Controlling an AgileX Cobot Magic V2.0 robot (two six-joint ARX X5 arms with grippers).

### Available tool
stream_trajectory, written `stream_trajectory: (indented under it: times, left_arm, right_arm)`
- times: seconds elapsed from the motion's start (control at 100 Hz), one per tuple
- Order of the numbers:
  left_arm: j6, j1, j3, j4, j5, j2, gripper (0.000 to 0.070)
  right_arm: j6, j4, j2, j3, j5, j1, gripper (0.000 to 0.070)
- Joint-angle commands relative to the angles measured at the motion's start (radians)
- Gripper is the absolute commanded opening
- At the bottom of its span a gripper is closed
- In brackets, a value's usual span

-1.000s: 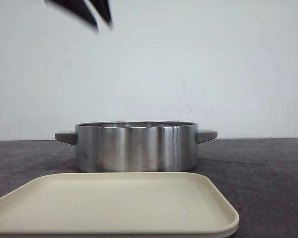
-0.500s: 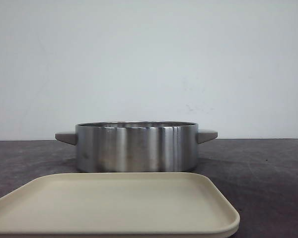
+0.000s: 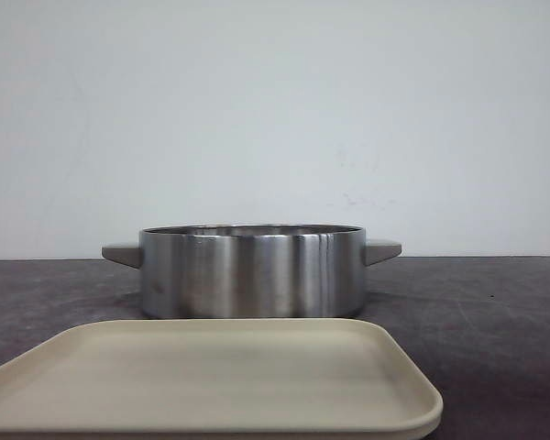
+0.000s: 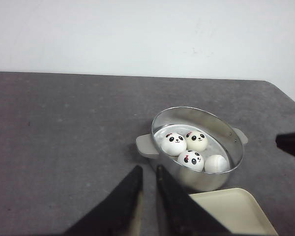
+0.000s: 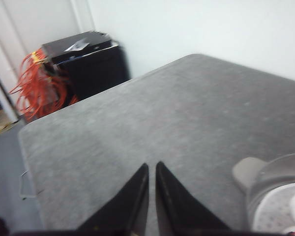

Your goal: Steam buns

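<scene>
risk is being judged as low: all four buns [image 4: 191,151] are already being held inside the steel pot [image 4: 196,147], so a careless sweep clipping the pot's side handle would be the likely cause of a spill. left gripper [image 4: 148,172] and right gripper [image 5: 152,168] are both being kept nearly pressed together, pinching nothing, raised well apart from the buns, with the cream tray [image 3: 211,376] being left bare just beside the pot.
</scene>
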Motion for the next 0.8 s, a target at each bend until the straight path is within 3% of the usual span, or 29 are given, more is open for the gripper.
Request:
stream_trajectory:
  times: [0.0, 0.79]
  left_arm:
    - [-0.010, -0.008, 0.010, 0.011, -0.006, 0.001, 0.0000]
    - [-0.010, -0.008, 0.010, 0.012, -0.006, 0.001, 0.0000]
  right_arm:
    - [-0.011, 0.022, 0.005, 0.023, 0.000, 0.014, 0.0016]
    - [-0.010, -0.011, -0.043, 0.022, 0.008, 0.015, 0.0016]
